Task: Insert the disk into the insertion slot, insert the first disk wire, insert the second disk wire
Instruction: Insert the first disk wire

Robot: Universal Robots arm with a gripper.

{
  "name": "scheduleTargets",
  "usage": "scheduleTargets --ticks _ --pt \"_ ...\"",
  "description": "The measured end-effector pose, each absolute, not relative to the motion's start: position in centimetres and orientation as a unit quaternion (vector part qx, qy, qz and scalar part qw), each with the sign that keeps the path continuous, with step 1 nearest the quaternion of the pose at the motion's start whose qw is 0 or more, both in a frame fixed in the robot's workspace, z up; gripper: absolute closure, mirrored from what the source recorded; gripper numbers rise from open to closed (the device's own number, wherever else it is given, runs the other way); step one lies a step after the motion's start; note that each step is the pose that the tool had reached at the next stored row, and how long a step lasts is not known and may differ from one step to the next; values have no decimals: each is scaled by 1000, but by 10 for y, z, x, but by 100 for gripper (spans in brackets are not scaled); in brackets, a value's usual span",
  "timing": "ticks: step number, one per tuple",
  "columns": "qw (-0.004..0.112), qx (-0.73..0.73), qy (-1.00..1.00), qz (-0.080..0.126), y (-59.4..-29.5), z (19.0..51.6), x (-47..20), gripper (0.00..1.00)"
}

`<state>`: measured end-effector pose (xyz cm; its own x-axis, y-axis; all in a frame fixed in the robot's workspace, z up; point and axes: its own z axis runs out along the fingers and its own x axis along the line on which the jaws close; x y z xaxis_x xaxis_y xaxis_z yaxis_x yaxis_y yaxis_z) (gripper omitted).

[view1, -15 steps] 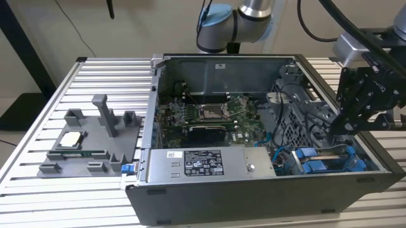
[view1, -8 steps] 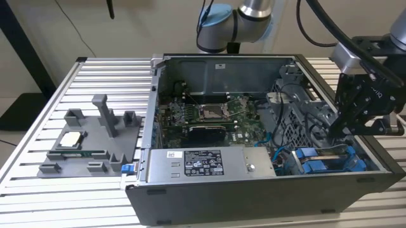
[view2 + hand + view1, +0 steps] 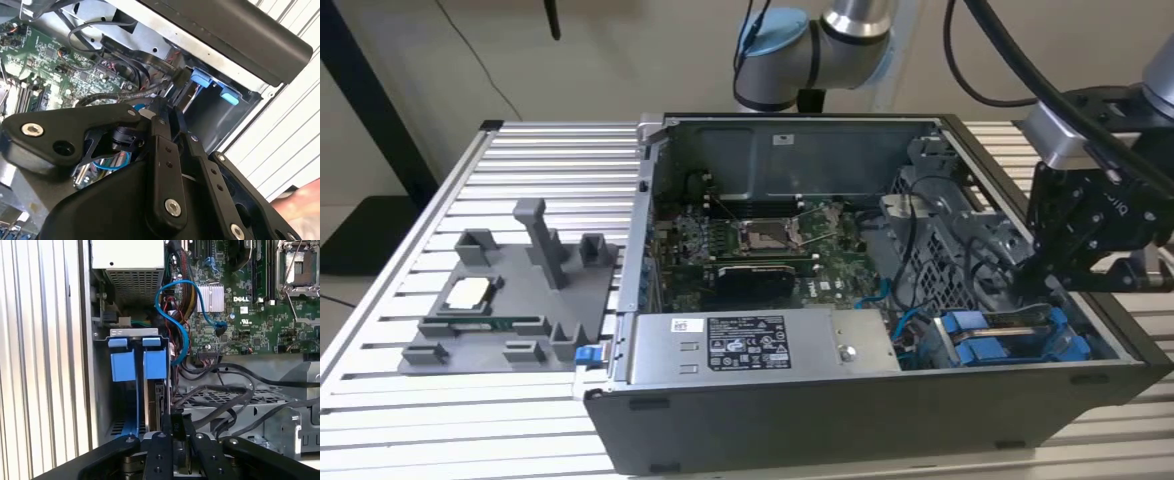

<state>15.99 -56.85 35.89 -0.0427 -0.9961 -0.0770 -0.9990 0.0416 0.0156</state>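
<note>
Up close, the matte black gripper (image 3: 176,432) has its slim bar fingers (image 3: 160,445) closed on a small black plug (image 3: 177,419), just beside the disk (image 3: 155,365). That flat disk stands on edge in its glossy blue carrier inside the grey sheet-metal insertion slot (image 3: 132,332), at the near corner of the case (image 3: 854,420) on the exterior view's right. Beyond lie looping black cables (image 3: 225,405) and the green motherboard (image 3: 250,315).

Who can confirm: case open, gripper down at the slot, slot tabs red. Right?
Not quite. The tabs on the slot are bright blue, not red, as the first wrist view shows. The rest holds: the case is open and the gripper is down at the slot.
</note>
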Motion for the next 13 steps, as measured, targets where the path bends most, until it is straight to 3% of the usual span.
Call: scheduleTargets --ticks 13 --pt "13 -697 716 34 -570 348 170 81"
